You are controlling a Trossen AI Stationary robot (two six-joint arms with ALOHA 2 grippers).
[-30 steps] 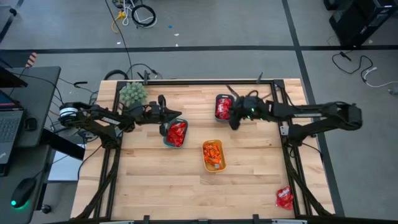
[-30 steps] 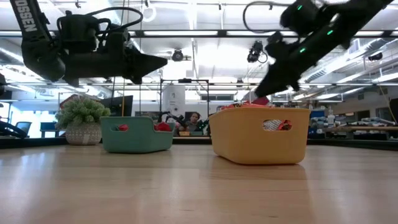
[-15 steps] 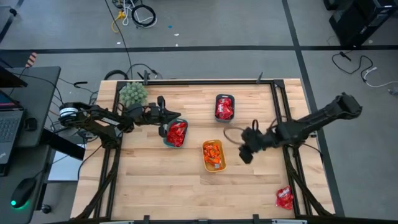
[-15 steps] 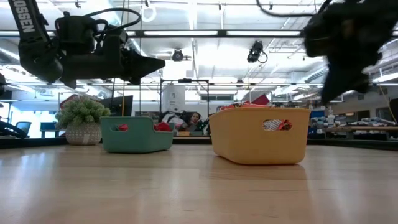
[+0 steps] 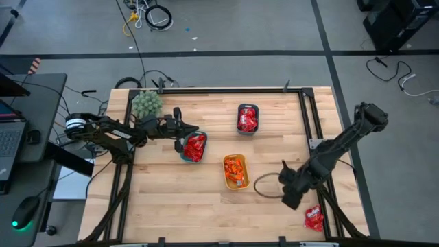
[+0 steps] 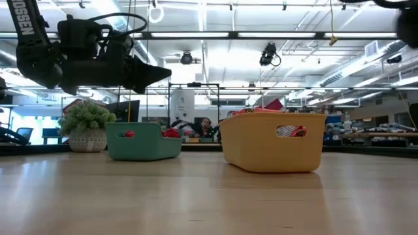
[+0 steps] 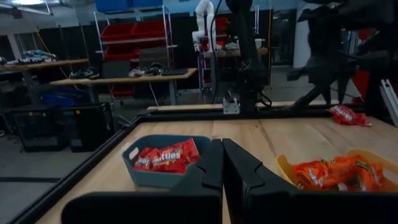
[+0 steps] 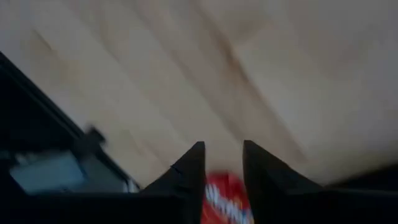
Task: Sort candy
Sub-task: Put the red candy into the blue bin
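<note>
Right gripper [image 8: 222, 163] fingers are standing slightly apart, gripping nothing, with a red candy packet [image 8: 225, 198] showing in the gap just beyond the tips; this gripper is hovering over the table's [image 5: 178, 199] near right corner beside loose red candy [image 5: 313, 218]. Left gripper [image 7: 222, 163] fingers are pressing together, empty, hanging above the teal tray [image 5: 184, 152] of red candy, while the yellow tray [image 5: 245, 180] is holding orange candy [image 5: 234, 169] and the blue tray [image 5: 241, 109] more red.

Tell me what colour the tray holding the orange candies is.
Yellow tray; the low view shows it best.
</note>
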